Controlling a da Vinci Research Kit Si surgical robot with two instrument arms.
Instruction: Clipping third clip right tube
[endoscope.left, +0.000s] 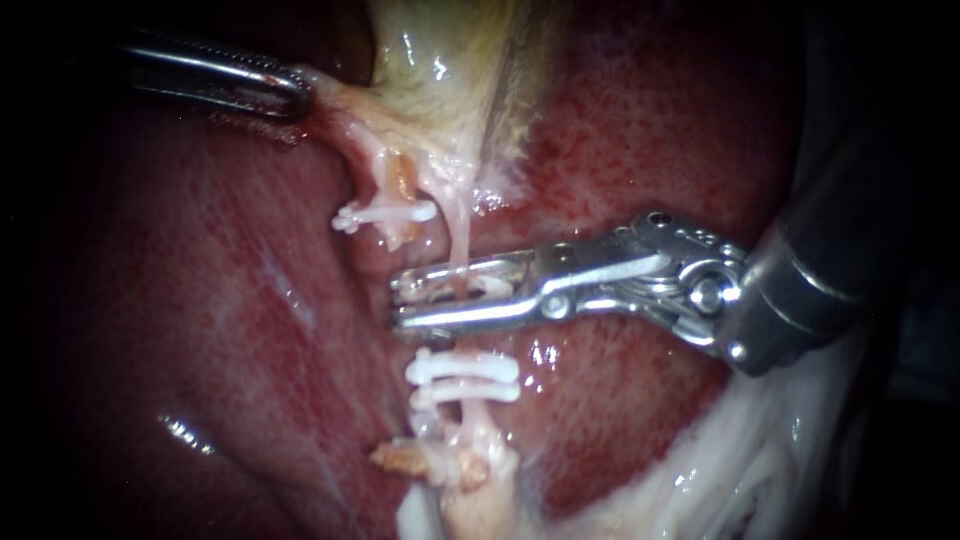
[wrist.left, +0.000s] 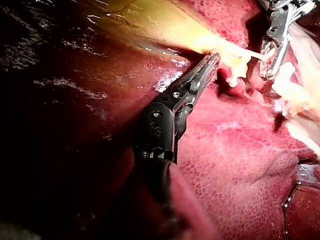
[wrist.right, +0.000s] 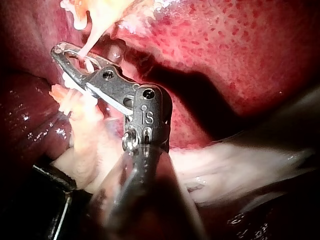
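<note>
The right instrument (endoscope.left: 402, 299) lies nearest the endoscope, its thick dark shaft entering from 3 o'clock and its shiny metal wrist narrowing to two long, slim jaws that point toward 9 o'clock near the centre. The jaws stand a narrow gap apart with a fresh clip (endoscope.left: 472, 290) seated between them, touching both. The right tube (endoscope.left: 460, 240), a thin pale strand, runs down from 12 o'clock and passes straight through that gap, so it sits inside the jaws with one jaw on its 12 o'clock side and the other on its 6 o'clock side. The right wrist view shows the same strand threaded through the loop of the jaws close to their tips. Just below the jaws, toward 6 o'clock, two white clips, the upper clip (endoscope.left: 462, 365) and the lower clip (endoscope.left: 468, 392), already cross the same tube side by side, almost touching each other. At 11 o'clock of the jaws hangs the short left tube (endoscope.left: 400, 180), crossed by one white clip (endoscope.left: 385, 213). The left instrument (endoscope.left: 298, 92) comes in from 10 o'clock, and its jaws are closed on a fold of pale tissue (endoscope.left: 335, 100) at the lower end of the yellowish gallbladder (endoscope.left: 440, 60), well apart from the right tube. Red liver (endoscope.left: 200, 300) surrounds everything, with white stringy tissue (endoscope.left: 740, 460) at 5 o'clock.
</note>
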